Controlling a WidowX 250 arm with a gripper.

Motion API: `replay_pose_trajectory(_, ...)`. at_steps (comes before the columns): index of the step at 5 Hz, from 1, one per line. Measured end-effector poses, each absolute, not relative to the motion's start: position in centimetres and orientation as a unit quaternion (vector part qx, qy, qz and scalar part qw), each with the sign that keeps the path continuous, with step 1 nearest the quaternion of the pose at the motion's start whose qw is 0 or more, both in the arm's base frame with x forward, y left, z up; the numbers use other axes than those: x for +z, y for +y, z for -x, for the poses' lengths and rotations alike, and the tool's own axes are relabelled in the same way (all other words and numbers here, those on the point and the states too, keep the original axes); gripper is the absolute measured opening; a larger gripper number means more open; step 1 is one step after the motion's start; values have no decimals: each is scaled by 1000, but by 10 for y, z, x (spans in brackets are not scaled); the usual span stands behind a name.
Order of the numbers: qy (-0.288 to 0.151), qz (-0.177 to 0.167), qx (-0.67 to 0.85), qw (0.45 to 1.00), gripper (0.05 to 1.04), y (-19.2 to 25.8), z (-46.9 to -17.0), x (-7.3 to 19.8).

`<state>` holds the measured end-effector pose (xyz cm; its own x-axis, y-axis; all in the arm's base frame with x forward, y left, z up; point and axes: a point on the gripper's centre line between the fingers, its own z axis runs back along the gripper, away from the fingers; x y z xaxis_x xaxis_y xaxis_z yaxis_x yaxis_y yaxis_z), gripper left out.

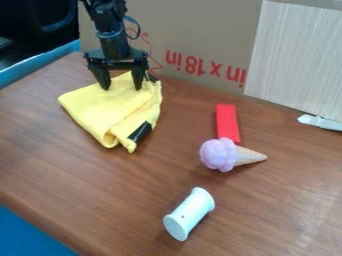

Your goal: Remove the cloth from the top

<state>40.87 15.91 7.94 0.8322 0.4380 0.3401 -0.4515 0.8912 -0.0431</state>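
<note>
Can place the gripper (121, 88) right over the cloth (100, 107), pointing down, with fingers spread well apart, clenched on nothing. Can see yellow folds between and around the fingertips, but cannot tell of any firm contact. Can find the cloth lying on the table (267, 225) under the gripper, spreading from there towards the camera — folded over rather than flat, with a black strip near the closest edge. Cannot make out anything beneath the folds.

Would call the task ready for grasping but hardly begun: lined up over the cloth, yet without grip, lift or removal. Left to do, by this judgement: pinch a fold, raise the whole cloth, carry it aside and let go.

To the gripper's right in the view, and nearer the camera, can pick out a red block (227, 122) with a toy ice cream (219, 155) at its near end; nearer still, a white spool (189, 214) lying on its side. Behind the gripper, can see a cardboard box (190, 30).
</note>
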Motion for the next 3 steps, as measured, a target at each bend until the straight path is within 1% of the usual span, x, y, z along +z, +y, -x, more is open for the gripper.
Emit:
replay_pose_trajectory(1,-162,-25,219,962,1000,156,-398,67)
replay_pose_trajectory(3,-159,-26,151,975,1000,140,-344,64)
